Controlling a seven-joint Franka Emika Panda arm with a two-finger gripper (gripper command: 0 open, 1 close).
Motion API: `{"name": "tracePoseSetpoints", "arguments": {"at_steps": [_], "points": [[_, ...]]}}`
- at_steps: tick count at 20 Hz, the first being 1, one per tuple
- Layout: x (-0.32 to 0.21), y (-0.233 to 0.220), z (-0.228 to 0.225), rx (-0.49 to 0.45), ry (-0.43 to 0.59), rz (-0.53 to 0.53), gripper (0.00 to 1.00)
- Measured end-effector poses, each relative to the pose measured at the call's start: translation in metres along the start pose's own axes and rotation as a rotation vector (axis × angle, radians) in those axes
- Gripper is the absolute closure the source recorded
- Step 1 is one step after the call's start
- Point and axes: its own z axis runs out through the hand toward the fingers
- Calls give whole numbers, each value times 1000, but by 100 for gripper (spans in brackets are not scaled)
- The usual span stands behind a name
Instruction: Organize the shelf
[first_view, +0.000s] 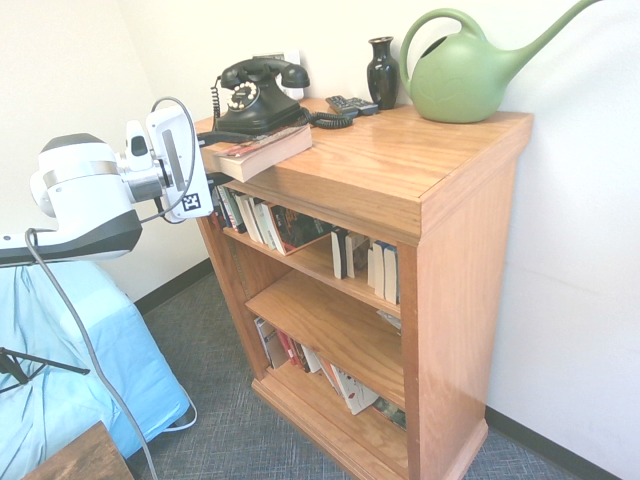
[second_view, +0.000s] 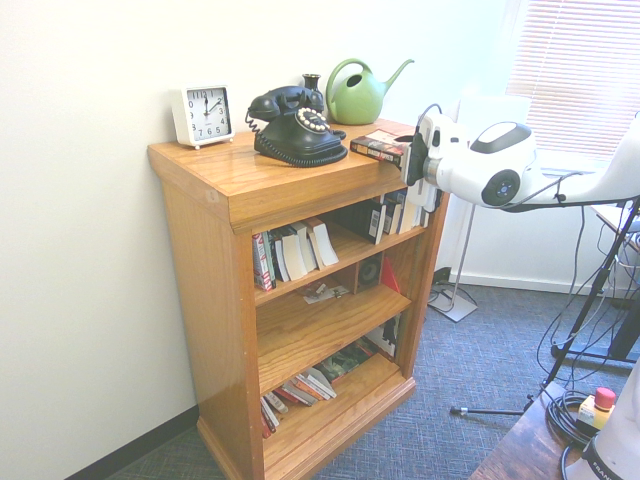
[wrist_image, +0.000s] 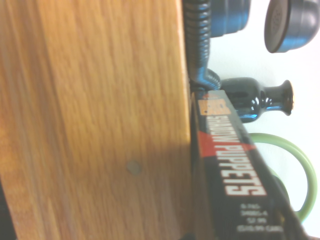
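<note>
The shelf (first_view: 400, 165) is a honey-coloured oak bookcase (second_view: 225, 175) with books on its three tiers. A dark paperback (first_view: 262, 150) lies flat on the top board, its end sticking out past the front corner. In the second exterior view the paperback (second_view: 378, 147) is next to the telephone. The wrist view shows its spine (wrist_image: 235, 175) from close by, reading "Shadow Puppets", beside the wood of the shelf (wrist_image: 100, 125). My gripper (first_view: 208, 158) is level with the top board, right at the book's overhanging end (second_view: 408, 160). Its grip on the book cannot be made out.
On top stand a black rotary telephone (first_view: 258, 95), a dark vase (first_view: 382, 72), a green watering can (first_view: 465, 75), a remote (first_view: 352, 104) and a white clock (second_view: 203, 113). A blue-covered bed (first_view: 60, 370) lies under the arm. A wooden table corner (second_view: 520, 450) is nearby.
</note>
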Motion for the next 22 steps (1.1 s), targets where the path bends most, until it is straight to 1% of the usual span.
{"name": "tracePoseSetpoints", "arguments": {"at_steps": [8, 14, 18, 20, 22], "points": [[-6, -3, -1, 2, -7, 0, 100], [-5, 0, 0, -30, -11, 28, 100], [4, 9, -13, -33, -22, 120, 100], [11, 17, -29, -32, -31, 196, 100], [16, 30, -48, -28, -44, 295, 100]]}}
